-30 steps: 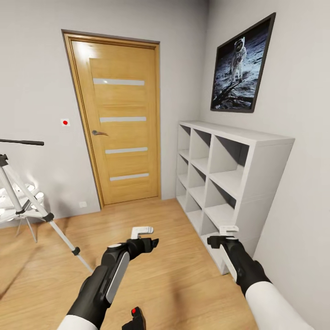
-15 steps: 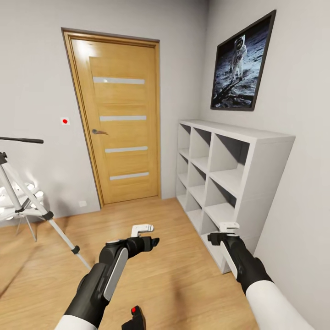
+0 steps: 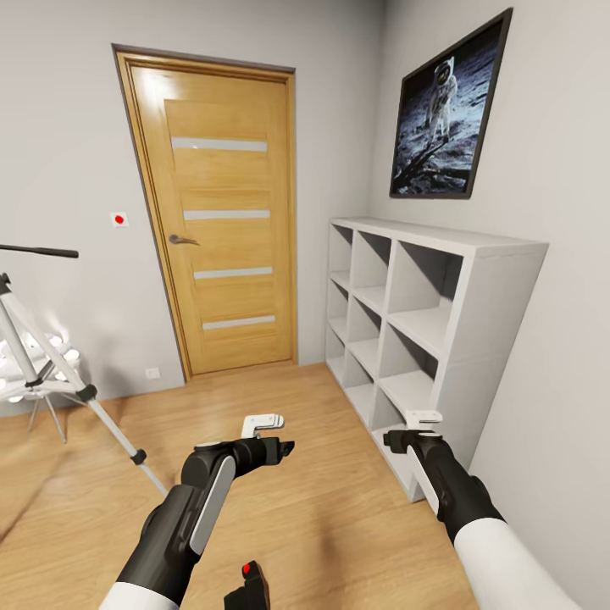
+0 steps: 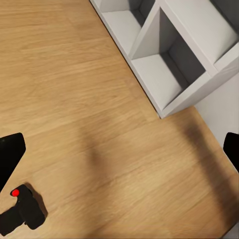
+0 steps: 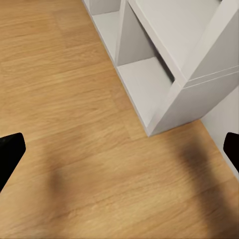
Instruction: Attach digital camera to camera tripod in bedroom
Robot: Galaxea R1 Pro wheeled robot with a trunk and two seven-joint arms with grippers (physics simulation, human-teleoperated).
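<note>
The digital camera (image 3: 248, 585), small and black with a red dot on top, lies on the wood floor at the bottom edge of the head view, between my two arms. It also appears in the left wrist view (image 4: 22, 211), on the floor beside one finger. The camera tripod (image 3: 52, 373) stands at the far left, cut by the frame edge, with silver legs and a long black handle (image 3: 38, 251). My left gripper (image 3: 269, 434) hangs open above the floor, well above the camera. My right gripper (image 3: 411, 429) is open too, close to the shelf's near corner.
A wooden door (image 3: 224, 220) is straight ahead in the bedroom's grey wall. White cube shelves (image 3: 440, 322) line the right wall under an astronaut picture (image 3: 445, 119). A white ball-cluster lamp (image 3: 17, 360) stands behind the tripod. A white wall plate with a red dot (image 3: 119, 219) is left of the door.
The whole picture has shifted slightly, so the head camera moved; the tripod now sits further left in the frame. Both arms hold the same pose, grippers still open.
</note>
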